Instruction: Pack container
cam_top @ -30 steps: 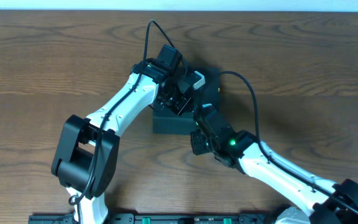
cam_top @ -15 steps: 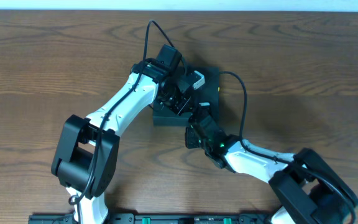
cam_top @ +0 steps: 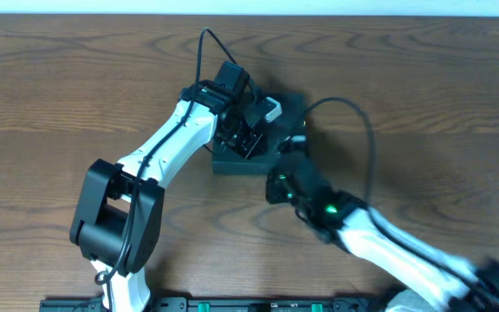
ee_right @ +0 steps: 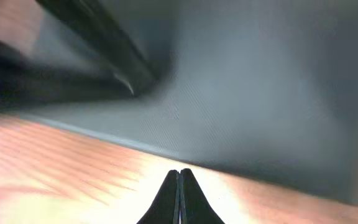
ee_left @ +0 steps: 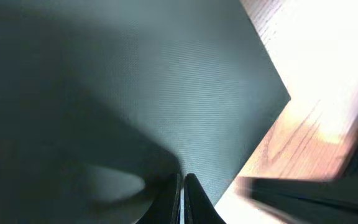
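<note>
**Position.** The container (cam_top: 232, 163) sits near the middle of the wooden table (cam_top: 59, 87), slightly to the far side. Its lid appears to be down, and no contents are visible.

**Left gripper** (ee_left: 183, 186). The jaws are pressed together and hold nothing. The tips are on or just above the teal lid. Contact cannot be confirmed.

**Right gripper** (ee_right: 179, 180). The jaws are closed and empty, over bare wood just beside the container's near-right edge.

**Assessment.** Filling looks finished, and the step in hand is judged to be closing the lid. The next move likely calls for the left gripper to open and withdraw from the closed box. The right gripper should move away from the box.
</note>
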Robot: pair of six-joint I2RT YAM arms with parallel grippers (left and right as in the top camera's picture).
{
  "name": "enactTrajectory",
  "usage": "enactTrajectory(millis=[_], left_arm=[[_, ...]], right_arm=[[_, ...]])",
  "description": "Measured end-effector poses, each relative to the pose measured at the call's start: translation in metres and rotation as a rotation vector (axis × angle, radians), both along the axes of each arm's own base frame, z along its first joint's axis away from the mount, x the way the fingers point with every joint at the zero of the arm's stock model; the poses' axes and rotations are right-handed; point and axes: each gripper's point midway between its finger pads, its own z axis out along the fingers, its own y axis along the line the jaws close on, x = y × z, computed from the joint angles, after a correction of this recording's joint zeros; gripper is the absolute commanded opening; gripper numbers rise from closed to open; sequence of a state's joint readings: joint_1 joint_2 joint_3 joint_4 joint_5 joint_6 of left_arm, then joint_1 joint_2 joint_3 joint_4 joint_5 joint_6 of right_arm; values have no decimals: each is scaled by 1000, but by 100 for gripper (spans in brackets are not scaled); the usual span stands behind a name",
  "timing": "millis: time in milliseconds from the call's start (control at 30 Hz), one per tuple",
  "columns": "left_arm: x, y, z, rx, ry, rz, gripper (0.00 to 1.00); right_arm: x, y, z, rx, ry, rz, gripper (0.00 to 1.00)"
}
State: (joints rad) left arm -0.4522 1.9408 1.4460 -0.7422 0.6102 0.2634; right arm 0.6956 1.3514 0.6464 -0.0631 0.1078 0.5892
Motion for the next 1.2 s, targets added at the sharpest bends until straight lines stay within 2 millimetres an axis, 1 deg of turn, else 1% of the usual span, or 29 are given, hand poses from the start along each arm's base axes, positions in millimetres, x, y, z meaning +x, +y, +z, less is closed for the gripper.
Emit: enactTrajectory(millis=[33, 100, 167, 200, 267, 333, 400, 433, 500, 533, 600, 633, 667, 700, 733, 767, 800, 900, 1033, 1067, 1200], left_arm=[[1, 2, 0, -2, 8, 14, 6], [4, 6, 2, -3, 23, 42, 6], [14, 14, 6, 0, 21, 81, 6], [21, 18, 11, -4, 14, 106, 6], [45, 26, 32, -24, -31, 161, 6], [71, 35, 60, -53, -96, 224, 6], [91, 52, 82, -54, -153, 300, 6], [102, 66, 94, -44, -187, 356, 6], [121, 99, 113, -15, -250, 478, 6], [129, 120, 120, 8, -274, 550, 6], [139, 155, 126, 54, -299, 663, 6], [143, 172, 126, 77, -301, 718, 8], [145, 182, 125, 93, -303, 748, 23], [146, 192, 124, 108, -302, 778, 51], [148, 202, 123, 122, -302, 808, 95], [149, 207, 123, 128, -301, 827, 95], [149, 212, 123, 137, -303, 842, 95], [147, 216, 120, 151, -287, 861, 95], [133, 217, 111, 185, -224, 859, 95], [132, 217, 110, 187, -220, 859, 95], [132, 218, 110, 189, -219, 859, 95]], right_arm=[[5, -6, 23, 31, -56, -18, 2], [13, -24, 61, 72, -158, -69, 2], [24, -57, 102, 102, -278, -170, 2], [28, -76, 117, 106, -326, -231, 2], [36, -115, 143, 104, -413, -357, 2], [41, -154, 157, 83, -469, -474, 2], [44, -179, 158, 56, -479, -551, 2], [46, -190, 156, 43, -476, -582, 2], [50, -209, 149, 12, -460, -641, 2], [53, -217, 144, 0, -450, -663, 2], [57, -226, 137, -18, -432, -690, 2], [59, -228, 134, -24, -427, -698, 11], [60, -228, 132, -24, -425, -700, 30], [62, -228, 131, -26, -423, -698, 50], [63, -227, 131, -28, -424, -696, 83], [63, -227, 130, -28, -425, -696, 99], [63, -227, 131, -28, -425, -697, 99], [63, -227, 130, -33, -421, -693, 99], [61, -227, 126, -41, -406, -692, 99], [61, -228, 125, -43, -401, -691, 99], [56, -228, 113, -68, -354, -687, 99]])
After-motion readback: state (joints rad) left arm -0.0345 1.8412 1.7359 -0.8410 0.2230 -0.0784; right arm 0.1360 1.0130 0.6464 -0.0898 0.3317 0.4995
